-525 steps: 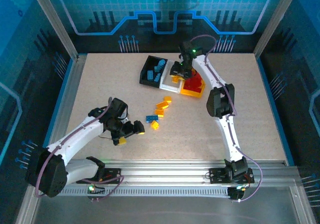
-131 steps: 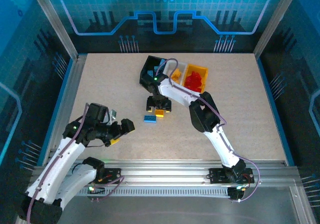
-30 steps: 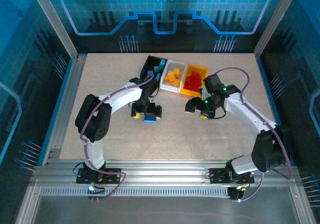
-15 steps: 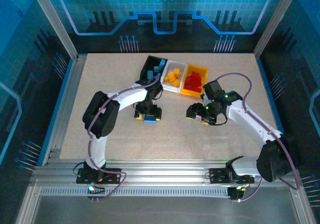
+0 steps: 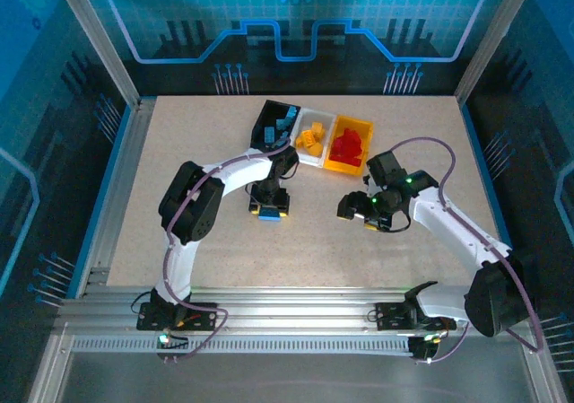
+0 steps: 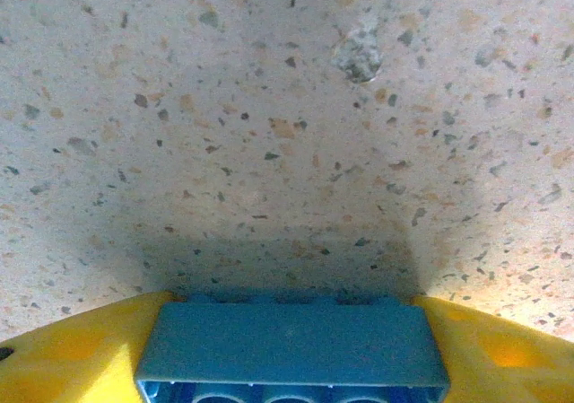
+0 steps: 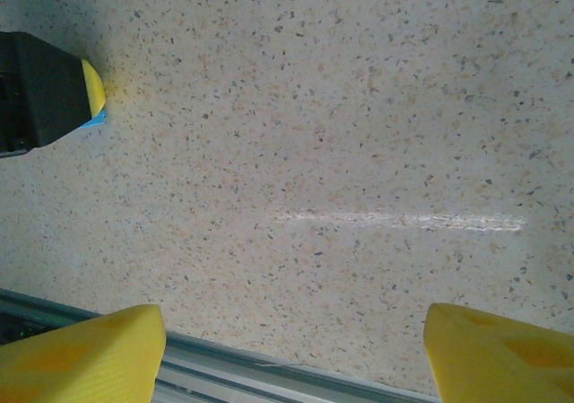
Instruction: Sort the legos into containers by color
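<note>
We take the containers (image 5: 311,156) as our mark: three joined bins standing in a row on the table (image 5: 197,152). The black bin (image 5: 267,134) holds blue legos (image 5: 287,118), the white bin (image 5: 316,158) holds yellow ones (image 5: 310,138), and the yellow-orange bin (image 5: 334,162) holds red ones (image 5: 352,143).

One blue lego (image 5: 268,214) lies on the table in front of the containers, near their black end. The left gripper (image 5: 269,205) stands straight over it. In the left wrist view we see this lego lying crosswise between the yellow pads (image 6: 72,358). Each pad meets one end of it with no gap that we can make out, so we read the jaws as clenched on the lego. It looks to be down on the table, though we cannot say for sure.

The right gripper (image 5: 360,213) hangs in front of the containers' yellow-orange end, about as far out from the row as the left one. Its jaws are released. In the right wrist view its two pads (image 7: 90,349) stand well apart with bare table between them.
</note>
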